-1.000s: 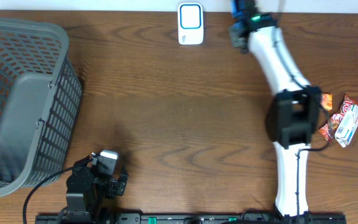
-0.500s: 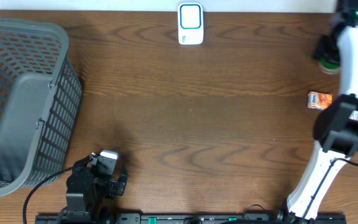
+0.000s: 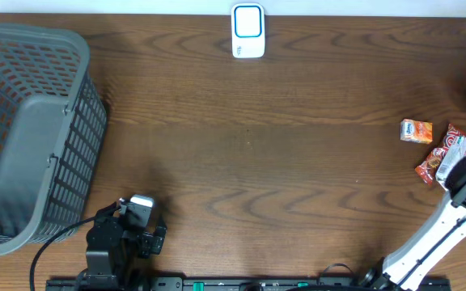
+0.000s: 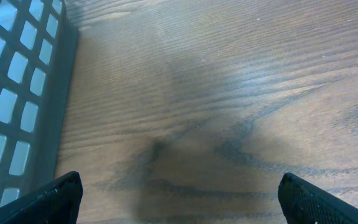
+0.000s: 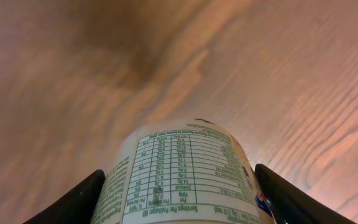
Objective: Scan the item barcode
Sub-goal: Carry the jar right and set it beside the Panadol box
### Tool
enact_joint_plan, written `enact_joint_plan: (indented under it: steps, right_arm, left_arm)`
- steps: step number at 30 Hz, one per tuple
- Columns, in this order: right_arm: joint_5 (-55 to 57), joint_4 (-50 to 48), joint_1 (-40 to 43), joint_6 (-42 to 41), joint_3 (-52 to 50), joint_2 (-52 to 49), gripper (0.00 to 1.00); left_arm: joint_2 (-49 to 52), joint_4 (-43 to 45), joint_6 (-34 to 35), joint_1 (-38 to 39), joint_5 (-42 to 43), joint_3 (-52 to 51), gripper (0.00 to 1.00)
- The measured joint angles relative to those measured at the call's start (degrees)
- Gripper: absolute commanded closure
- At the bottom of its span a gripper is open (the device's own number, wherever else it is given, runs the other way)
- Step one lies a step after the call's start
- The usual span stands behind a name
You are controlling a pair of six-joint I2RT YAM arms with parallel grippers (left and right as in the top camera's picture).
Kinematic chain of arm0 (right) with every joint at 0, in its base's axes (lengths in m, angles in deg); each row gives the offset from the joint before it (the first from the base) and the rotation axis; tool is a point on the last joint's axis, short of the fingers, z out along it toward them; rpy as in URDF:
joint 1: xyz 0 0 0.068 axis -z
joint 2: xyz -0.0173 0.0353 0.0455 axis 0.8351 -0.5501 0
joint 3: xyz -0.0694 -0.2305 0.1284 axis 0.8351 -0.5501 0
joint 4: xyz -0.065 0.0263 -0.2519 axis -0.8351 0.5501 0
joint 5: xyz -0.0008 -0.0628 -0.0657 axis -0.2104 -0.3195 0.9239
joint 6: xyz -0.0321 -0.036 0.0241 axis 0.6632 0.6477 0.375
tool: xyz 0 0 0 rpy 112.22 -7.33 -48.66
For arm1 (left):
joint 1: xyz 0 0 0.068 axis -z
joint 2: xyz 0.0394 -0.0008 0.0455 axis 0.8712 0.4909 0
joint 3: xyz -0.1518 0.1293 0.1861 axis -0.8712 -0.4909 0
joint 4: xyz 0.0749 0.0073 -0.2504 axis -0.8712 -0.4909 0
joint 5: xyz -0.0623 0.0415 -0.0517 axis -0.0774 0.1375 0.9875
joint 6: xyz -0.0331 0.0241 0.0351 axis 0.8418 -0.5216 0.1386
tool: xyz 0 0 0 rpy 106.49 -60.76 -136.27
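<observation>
Moved: right arm (image 3: 435,234) swung from scanner (image 3: 247,31) at 12 o'clock to 3 o'clock edge.
Right gripper (image 5: 182,193): clamped on bottle (image 5: 185,165), printed label showing, at 3 o'clock.
Left gripper (image 4: 180,196): apart, empty, 7 o'clock over surface (image 4: 229,93).

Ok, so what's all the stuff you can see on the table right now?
basket: one, grey, left side of the table
scanner: one, white and blue, far edge, middle
small packet: one, orange, right side
snack wrapper: one, red and white, next to the small packet
container: one, white with a printed label, between the right gripper's fingers
table: one, brown wood
left gripper: one, black, open and holding nothing, near the basket
right gripper: one, black, closed on the container
</observation>
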Motion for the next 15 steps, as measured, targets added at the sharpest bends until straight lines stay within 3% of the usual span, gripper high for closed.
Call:
enact_joint_plan:
  steps: [8,9,10,11,15]
  right_arm:
    - [-2.1,-5.2,7.5,-2.3,-11.5,-0.7,0.38]
    - [-2.4,-5.5,8.3,-2.6,-12.7,-1.0,0.35]
    - [-2.9,-5.7,9.2,-2.9,-13.6,-1.2,0.14]
    - [-3.8,-5.7,10.4,-3.2,-14.7,-1.4,0.01]
    - [-9.5,-3.3,12.7,-3.5,-14.6,-1.4,0.01]
  left_arm:
    - [0.0,0.0,0.0,0.0,0.0,0.0,0.02]
    - [0.0,0.0,0.0,0.0,0.0,0.0,0.01]
    - [0.0,0.0,0.0,0.0,0.0,0.0,0.01]
    - [0.0,0.0,0.0,0.0,0.0,0.0,0.02]
    - [0.0,0.0,0.0,0.0,0.0,0.0,0.02]
